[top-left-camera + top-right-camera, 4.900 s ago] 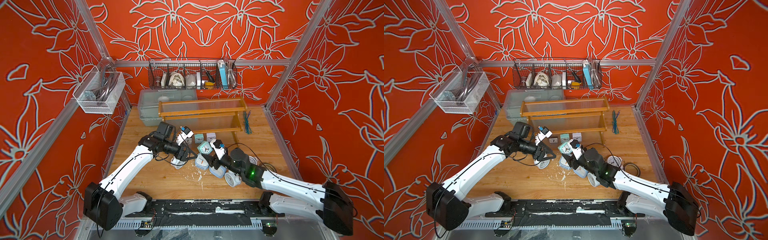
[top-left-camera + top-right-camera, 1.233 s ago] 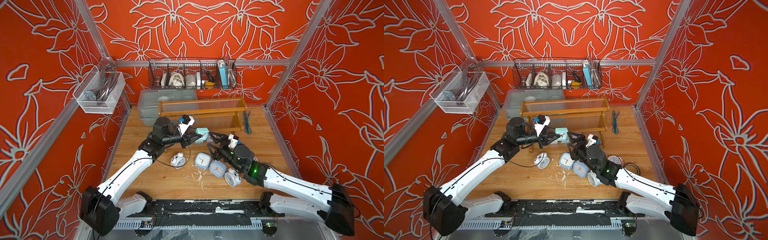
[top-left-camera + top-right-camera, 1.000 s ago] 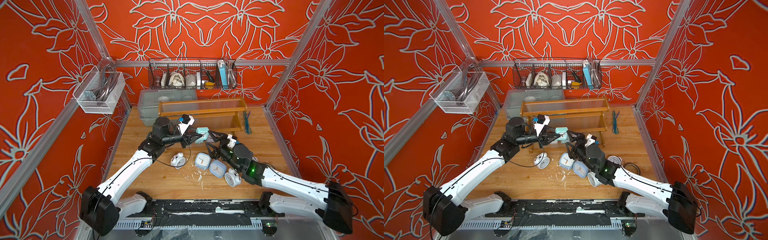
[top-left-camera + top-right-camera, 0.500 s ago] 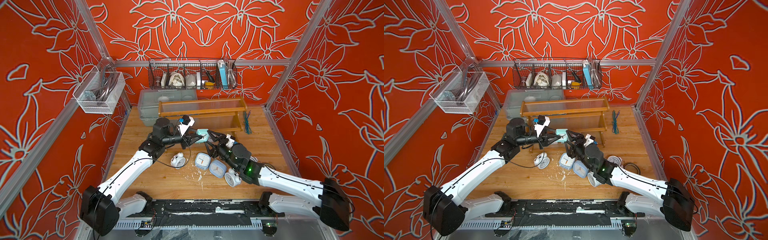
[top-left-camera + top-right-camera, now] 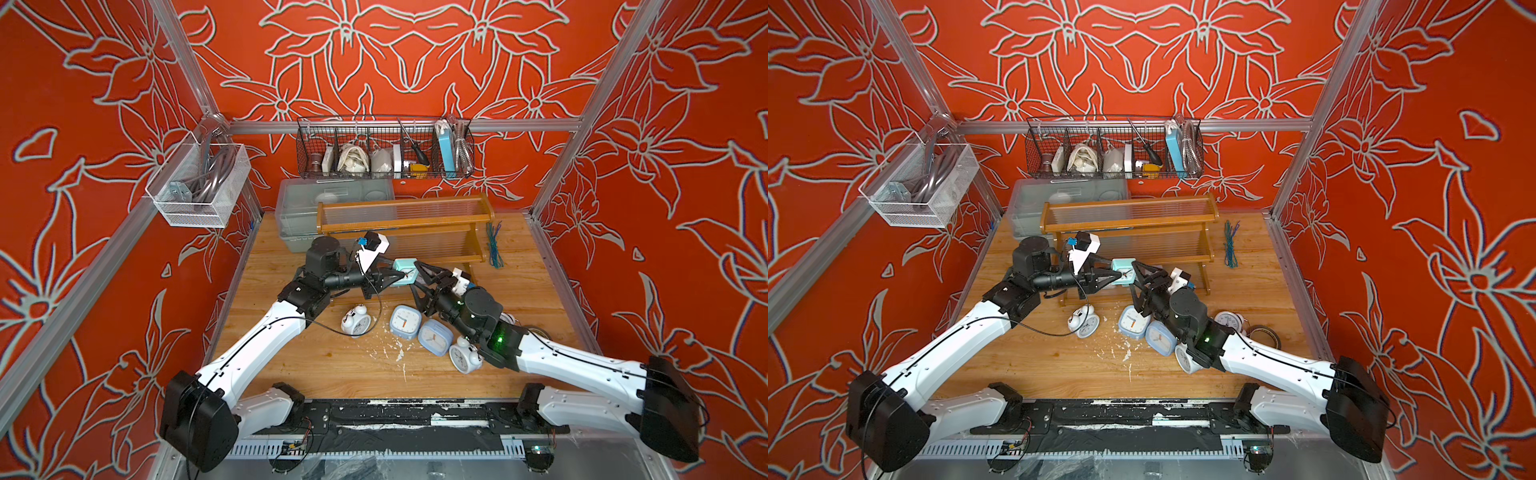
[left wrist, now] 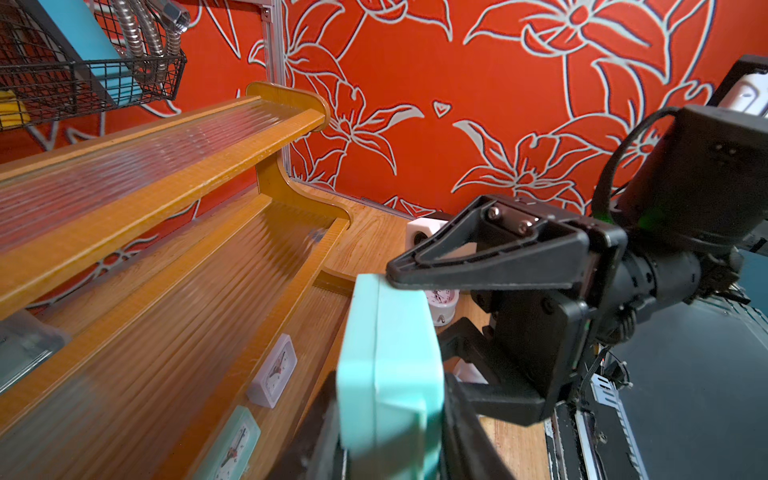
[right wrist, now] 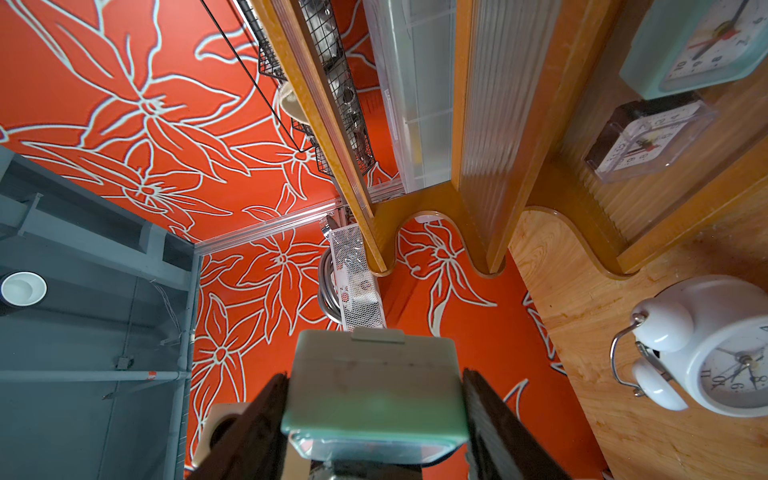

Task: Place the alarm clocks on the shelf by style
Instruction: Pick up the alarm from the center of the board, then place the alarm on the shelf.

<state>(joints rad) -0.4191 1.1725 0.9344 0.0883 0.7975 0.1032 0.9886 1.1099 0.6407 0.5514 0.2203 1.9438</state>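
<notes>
A tiny teal square alarm clock (image 5: pixel 404 270) (image 5: pixel 1123 270) hangs in front of the shelf (image 5: pixel 399 226) (image 5: pixel 1125 226). My left gripper (image 5: pixel 398 277) (image 6: pixel 388 415) is shut on its front and back. From the other side, my right gripper (image 5: pixel 414 277) (image 7: pixel 374 415) has a finger against each of its sides. On the shelf's bottom tier stand a white clock (image 6: pixel 274 372), a teal one (image 7: pixel 702 45) and a grey one (image 7: pixel 648 141). On the table lie two pale-blue clocks (image 5: pixel 405 322) (image 5: pixel 435 337) and white twin-bell clocks (image 5: pixel 355 324) (image 5: pixel 465 355) (image 5: pixel 1229 322).
A clear bin (image 5: pixel 299 208) stands behind the shelf, under a black wire basket (image 5: pixel 384 151) on the back wall. A white mesh basket (image 5: pixel 199 183) hangs on the left wall. Green ties (image 5: pixel 494 245) and a tape roll (image 5: pixel 1264 334) lie at the right.
My right gripper has reached up to the teal clock that the left holds, and its jaws have narrowed onto it. The left arm has moved up too.
</notes>
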